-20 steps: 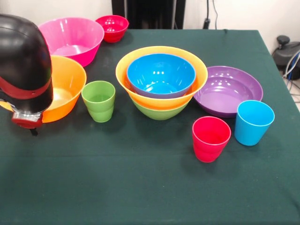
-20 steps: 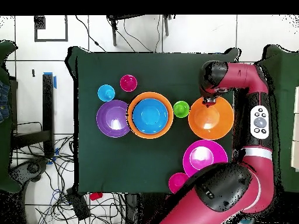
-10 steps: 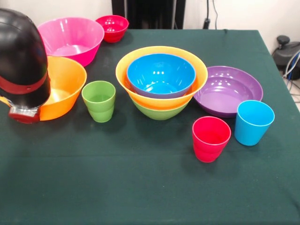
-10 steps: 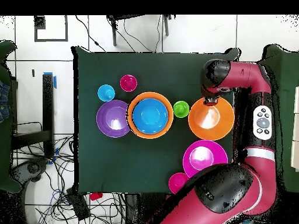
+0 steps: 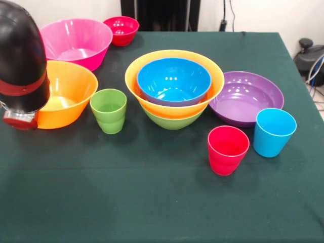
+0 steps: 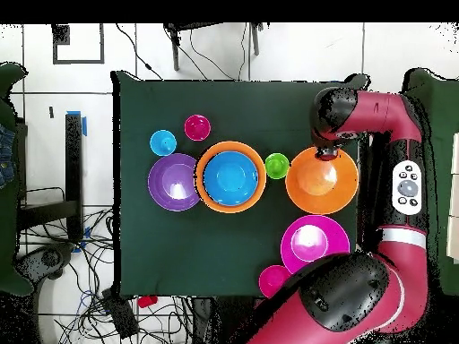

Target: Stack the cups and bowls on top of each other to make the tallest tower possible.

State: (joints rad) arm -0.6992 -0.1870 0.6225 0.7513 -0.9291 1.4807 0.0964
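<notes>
You are at the loose orange bowl (image 5: 63, 98) near the counter's (image 5: 152, 202) left edge in the front view, and the step in hand looks like taking that bowl for the tower. The end effector (image 5: 19, 119) sits at the bowl's front-left rim, touching or just beside it — its tips are hidden behind the arm's black housing, so you cannot tell whether it is released or clenched. Behind the bowl, toward the far left corner, stand the pink bowl (image 5: 76, 40) and the small red bowl (image 5: 121, 28).

Moving right, the green cup (image 5: 108, 109) stands just beside the orange bowl, so any sideways drag could knock it. Next comes the tower (image 5: 174, 86) at the counter's middle — green bowl under, orange above, blue bowl inside. Your next move calls for a lift clear of the cup, then a carry right to the tower.

Further right lie the purple bowl (image 5: 247, 97), the red cup (image 5: 228, 149) and the light blue cup (image 5: 274, 131), well apart from the end effector.
</notes>
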